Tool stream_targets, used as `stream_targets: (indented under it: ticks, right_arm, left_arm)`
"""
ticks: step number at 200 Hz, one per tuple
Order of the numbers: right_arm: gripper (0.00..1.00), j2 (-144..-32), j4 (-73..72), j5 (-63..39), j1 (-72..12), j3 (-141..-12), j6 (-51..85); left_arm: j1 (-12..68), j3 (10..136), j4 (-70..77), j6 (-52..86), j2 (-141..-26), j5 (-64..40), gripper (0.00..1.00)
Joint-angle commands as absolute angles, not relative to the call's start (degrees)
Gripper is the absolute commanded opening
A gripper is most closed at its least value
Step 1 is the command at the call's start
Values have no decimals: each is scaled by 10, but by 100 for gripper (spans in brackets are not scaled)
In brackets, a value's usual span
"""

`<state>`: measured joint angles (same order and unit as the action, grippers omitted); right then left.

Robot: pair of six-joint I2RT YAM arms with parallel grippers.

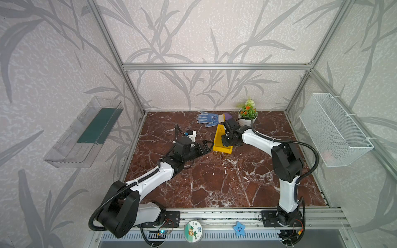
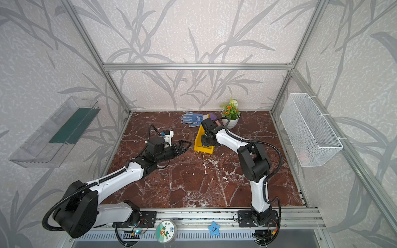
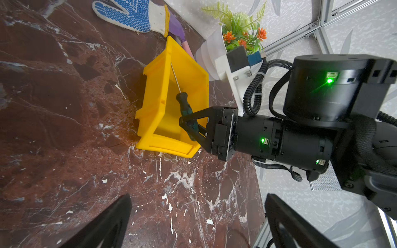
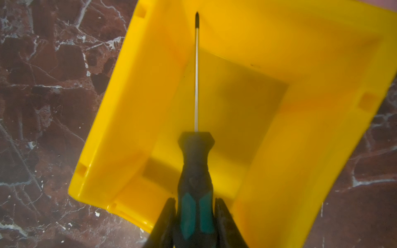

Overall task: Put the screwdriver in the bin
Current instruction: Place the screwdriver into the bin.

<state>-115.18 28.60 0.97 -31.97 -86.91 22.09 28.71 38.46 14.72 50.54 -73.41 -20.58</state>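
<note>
A booth is enclosed by walls (image 1: 214,32) papered in pale grey with darker leaf shapes, edged by aluminium bars (image 1: 214,66). The floor (image 1: 225,182) is surfaced in reddish-brown marble with white veins. A clear tray (image 1: 64,154) is fixed to one side wall, a white mesh basket (image 1: 335,133) to the opposite. Everything is evenly lit.

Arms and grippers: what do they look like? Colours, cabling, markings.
Both the left arm and right arm have white links between black cylindrical joint housings, with black corrugated conduit looped alongside. The left gripper and right gripper have black triangular open-frame fingers. Green status LEDs glow on the right wrist; a white camera mount sits there.
</note>
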Motion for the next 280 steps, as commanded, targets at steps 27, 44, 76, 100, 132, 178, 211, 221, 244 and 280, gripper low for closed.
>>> stream_targets:
  ticks: [27, 44, 76, 100, 132, 178, 211, 221, 244, 280]
  right_arm:
    - [4, -1179, 307, 48, -318, -895, 202]
    - [7, -1191, 321, 51, -318, -911, 186]
    - [13, -1195, 331, 66, -319, -916, 169]
    - [18, -1194, 336, 78, -319, -918, 158]
    - [26, -1185, 341, 85, -322, -915, 153]
    - [34, -1157, 345, 89, -327, -910, 149]
    - [42, -1136, 348, 89, -331, -918, 147]
    - [43, -1132, 351, 90, -331, -922, 146]
    - [45, -1114, 353, 90, -332, -925, 144]
    - [52, -1039, 342, 82, -331, -907, 132]
  left_arm:
    - [288, 395, 144, 500, -740, -207, 99]
    - [288, 392, 139, 498, -737, -206, 99]
    - [288, 386, 137, 497, -733, -200, 99]
    - [288, 385, 137, 501, -732, -201, 100]
    - [288, 385, 131, 501, -728, -201, 99]
    - [288, 386, 115, 495, -717, -193, 99]
    - [288, 393, 105, 491, -707, -174, 99]
    - [288, 399, 98, 489, -705, -171, 99]
    - [287, 417, 70, 473, -696, -162, 99]
    - [282, 447, 25, 449, -673, -102, 99]
